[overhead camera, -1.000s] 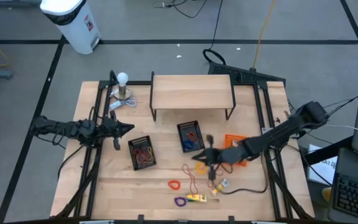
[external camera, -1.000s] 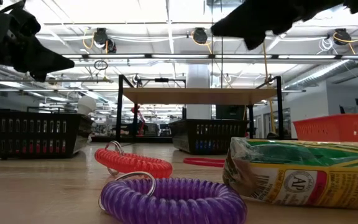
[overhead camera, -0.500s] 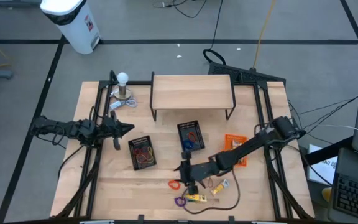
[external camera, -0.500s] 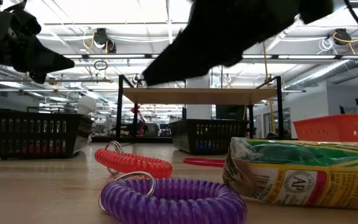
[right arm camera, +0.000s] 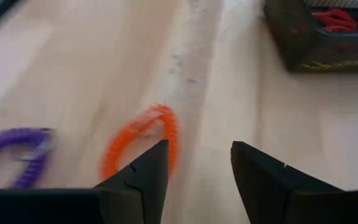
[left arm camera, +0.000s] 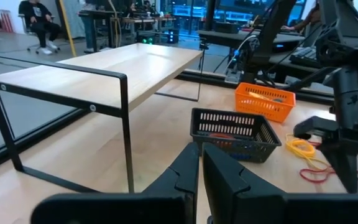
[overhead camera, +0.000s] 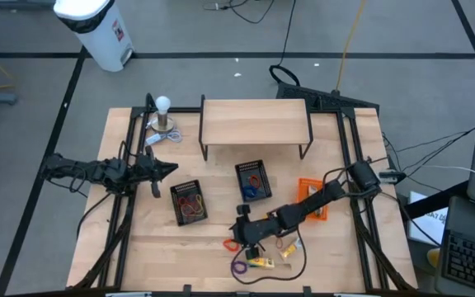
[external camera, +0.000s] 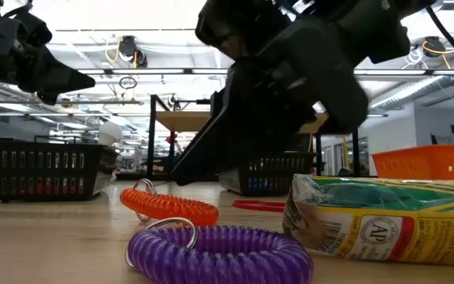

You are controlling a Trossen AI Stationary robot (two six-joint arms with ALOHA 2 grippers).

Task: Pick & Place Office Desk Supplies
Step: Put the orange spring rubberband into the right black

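An orange coil loop (right arm camera: 143, 144) lies flat on the table, just ahead of my right gripper (right arm camera: 197, 168). That gripper (overhead camera: 242, 238) is open, slants down over the loop and has nothing between its fingers. A purple coil loop (overhead camera: 239, 267) and a yellow packet (overhead camera: 261, 263) lie beside each other by the near edge; the low view shows the purple loop (external camera: 219, 252) and the packet (external camera: 392, 221) close up. My left gripper (left arm camera: 201, 158) is shut and hangs level over the table's left side (overhead camera: 167, 169), holding nothing.
Two black baskets (overhead camera: 190, 202) (overhead camera: 252, 180) hold coloured loops. An orange basket (overhead camera: 312, 194) stands to the right. A low wooden shelf (overhead camera: 254, 122) stands at the back, with a white ball-topped stand (overhead camera: 163, 115) at the back left. Thin yellow and red loops (left arm camera: 303, 149) lie loose.
My right gripper has travelled from beside the orange basket toward the table's left and near edge. It has sunk and tipped further down, ending just over the orange coil loop. The loops and the packet lie where they were.
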